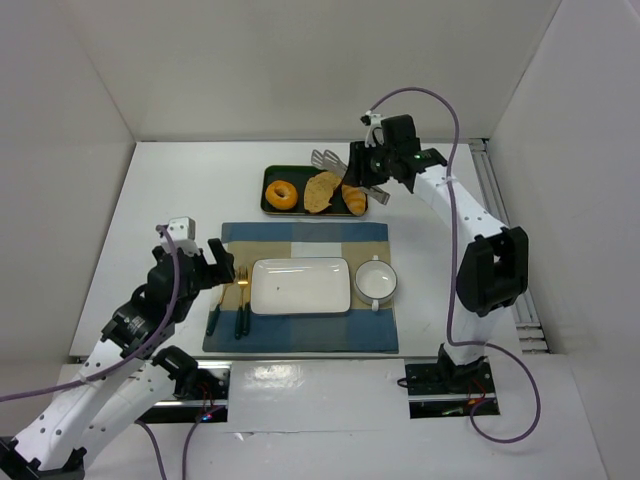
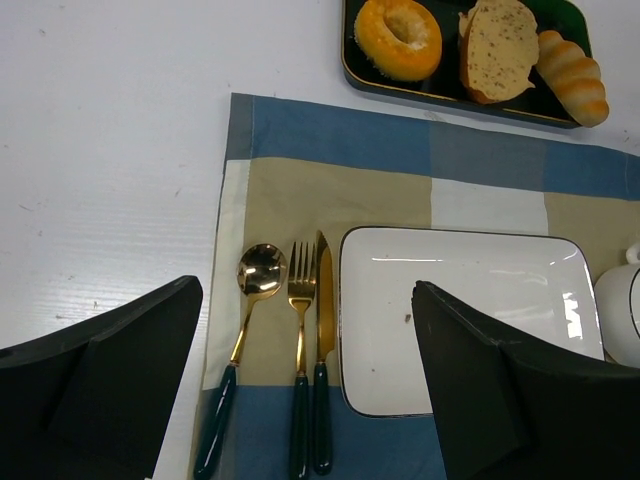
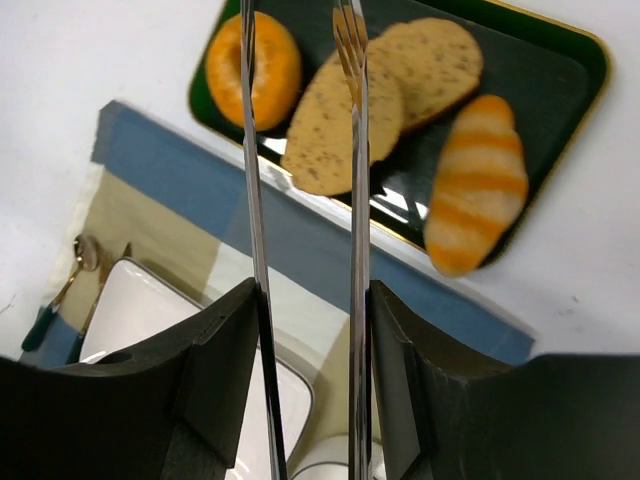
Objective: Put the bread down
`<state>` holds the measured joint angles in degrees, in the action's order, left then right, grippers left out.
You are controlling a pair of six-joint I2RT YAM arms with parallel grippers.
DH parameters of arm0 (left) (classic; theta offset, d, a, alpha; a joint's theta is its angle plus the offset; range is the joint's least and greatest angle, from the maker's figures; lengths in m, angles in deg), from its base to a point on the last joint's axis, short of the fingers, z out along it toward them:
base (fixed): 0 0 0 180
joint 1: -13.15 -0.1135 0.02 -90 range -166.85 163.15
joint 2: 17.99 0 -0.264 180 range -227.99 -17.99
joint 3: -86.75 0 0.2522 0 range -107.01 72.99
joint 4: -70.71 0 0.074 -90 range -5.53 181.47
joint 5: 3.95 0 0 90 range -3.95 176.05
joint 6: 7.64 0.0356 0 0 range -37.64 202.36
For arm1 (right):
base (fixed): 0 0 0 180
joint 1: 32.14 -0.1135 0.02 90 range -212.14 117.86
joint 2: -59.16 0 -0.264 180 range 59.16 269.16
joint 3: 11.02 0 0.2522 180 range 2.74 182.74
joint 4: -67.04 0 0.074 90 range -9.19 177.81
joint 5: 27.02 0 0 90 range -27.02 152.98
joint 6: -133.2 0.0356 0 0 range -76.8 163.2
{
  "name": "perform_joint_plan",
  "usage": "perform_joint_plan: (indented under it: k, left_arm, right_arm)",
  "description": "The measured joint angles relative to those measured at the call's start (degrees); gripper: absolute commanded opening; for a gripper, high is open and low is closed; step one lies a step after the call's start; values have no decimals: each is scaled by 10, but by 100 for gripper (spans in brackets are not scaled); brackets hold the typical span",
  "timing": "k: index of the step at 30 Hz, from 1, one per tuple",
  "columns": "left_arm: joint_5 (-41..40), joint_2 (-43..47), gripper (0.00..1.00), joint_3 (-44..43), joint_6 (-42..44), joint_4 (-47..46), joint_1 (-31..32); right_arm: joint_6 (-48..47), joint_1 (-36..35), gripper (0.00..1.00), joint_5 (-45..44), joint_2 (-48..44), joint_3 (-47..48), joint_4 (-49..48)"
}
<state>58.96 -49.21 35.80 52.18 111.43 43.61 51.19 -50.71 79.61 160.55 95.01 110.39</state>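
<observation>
One glazed doughnut sits in the tray, likely light, soft and slick, so it is best pinched across its ring. The right end effector clamps tongs; the left end effector gapes empty.

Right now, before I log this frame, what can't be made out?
Silver metal tongs: tips run off the top edge, right wrist view.
Golden ridged roll: partly under the right gripper, top view.
White round bowl: cut by the right edge, left wrist view.
White rectangular plate: near corner behind the left gripper, left wrist view.
</observation>
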Motion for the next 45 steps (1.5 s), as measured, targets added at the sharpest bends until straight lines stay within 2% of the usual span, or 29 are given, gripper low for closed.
perform_joint_plan:
  k: [8,14,22,29,38,45]
  left_arm:
    - [0,-1,100,0,1,-6,0]
    - [0,-5,100,1,2,-12,0]
    - [0,-4,100,1,2,-13,0]
    - [0,-1,100,1,0,-12,0]
    - [0,4,100,9,-2,-4,0]
    - [0,3,100,9,-3,-3,0]
  right_arm:
    - [-11,-5,53,93,68,-8,-70]
    - [-20,-13,53,123,140,7,-77]
    - [-24,-33,54,106,175,51,-75]
    - [-31,-45,56,63,196,129,-65]
    - [-52,-58,61,1,263,283,35]
    - [-57,-62,61,-41,272,348,108]
